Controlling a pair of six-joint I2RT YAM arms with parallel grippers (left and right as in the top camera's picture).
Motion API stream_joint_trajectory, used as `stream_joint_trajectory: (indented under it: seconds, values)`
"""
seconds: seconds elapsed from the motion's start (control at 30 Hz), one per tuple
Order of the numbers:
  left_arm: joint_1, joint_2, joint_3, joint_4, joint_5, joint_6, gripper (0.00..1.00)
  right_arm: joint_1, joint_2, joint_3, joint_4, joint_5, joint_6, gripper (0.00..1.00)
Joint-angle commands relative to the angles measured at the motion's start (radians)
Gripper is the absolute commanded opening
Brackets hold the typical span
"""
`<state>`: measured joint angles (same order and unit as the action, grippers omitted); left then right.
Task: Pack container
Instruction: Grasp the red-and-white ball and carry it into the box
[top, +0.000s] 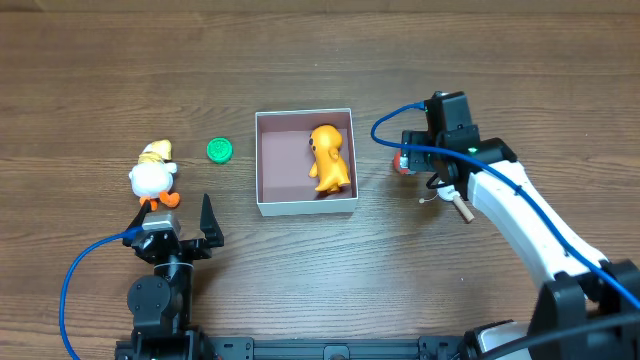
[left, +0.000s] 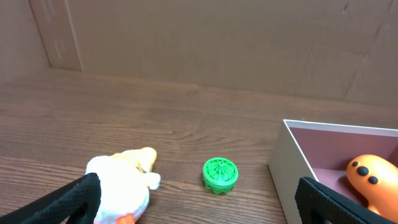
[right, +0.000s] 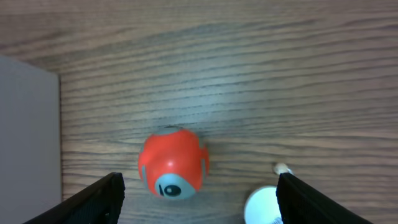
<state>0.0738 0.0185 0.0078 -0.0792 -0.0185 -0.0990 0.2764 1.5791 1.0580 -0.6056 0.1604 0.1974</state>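
A wood-grain surface (top: 320, 60) is seen under everything. Toward its left side a white duck toy (top: 152, 178) with orange feet is laid, and a green ribbed disc (top: 220, 150) is set near it on the right, not touching it. Further right an orange figure (top: 328, 158) marked with black dots is seen. Well to the right a red ball (right: 173, 163) with a grey-and-white eye marking is rested, and a small white piece (right: 261, 205) is found near it. A brown cardboard wall (left: 217, 43) is seen behind the surface.

Matt cardboard container (top: 306, 205) (dull pink inside), grainy wood table (top: 100, 70), glossy plastic orange figure (right: 172, 163), ribbed green cap (left: 220, 174)
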Motion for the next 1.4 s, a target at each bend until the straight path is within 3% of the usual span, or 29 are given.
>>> stream_joint_trajectory:
  seconds: [0.0,0.17,0.33,0.37,0.43,0.5,0.6,0.73,0.9,1.07,1.37]
  values:
    - [0.005,-0.007,-0.002,0.002,0.015,-0.009,1.0,-0.002,0.073,-0.018,0.042,-0.031,-0.044,0.81]
    - [0.005,-0.007,-0.002,0.002,0.016,-0.009,1.0,-0.002,0.175,-0.018,0.073,-0.031,-0.046,0.8]
    - [0.005,-0.007,-0.002,0.002,0.016,-0.009,1.0,-0.002,0.214,-0.017,0.077,-0.031,-0.046,0.73]
    - [0.005,-0.007,-0.002,0.002,0.015,-0.009,1.0,-0.002,0.214,-0.017,0.075,-0.031,-0.046,0.64]
    - [0.005,-0.007,-0.002,0.002,0.015,-0.009,1.0,-0.002,0.214,-0.017,0.074,-0.031,-0.046,0.62]
    - [0.005,-0.007,-0.002,0.002,0.016,-0.009,1.0,-0.002,0.214,-0.017,0.074,-0.031,-0.046,0.52]
    - [0.005,-0.007,-0.002,0.002,0.016,-0.009,1.0,-0.002,0.208,-0.011,0.057,-0.031,-0.046,0.29]
    - [0.005,-0.007,-0.002,0.002,0.015,-0.009,1.0,0.002,0.124,0.101,-0.091,-0.031,-0.045,0.21]
    - [0.005,-0.007,-0.002,0.002,0.016,-0.009,1.0,0.055,-0.007,0.206,-0.243,-0.032,-0.045,0.2]
    - [0.005,-0.007,-0.002,0.002,0.015,-0.009,1.0,0.205,-0.145,0.26,-0.37,-0.141,-0.04,0.2]
    - [0.005,-0.007,-0.002,0.002,0.016,-0.009,1.0,0.442,-0.135,0.256,-0.329,-0.185,-0.012,0.2]
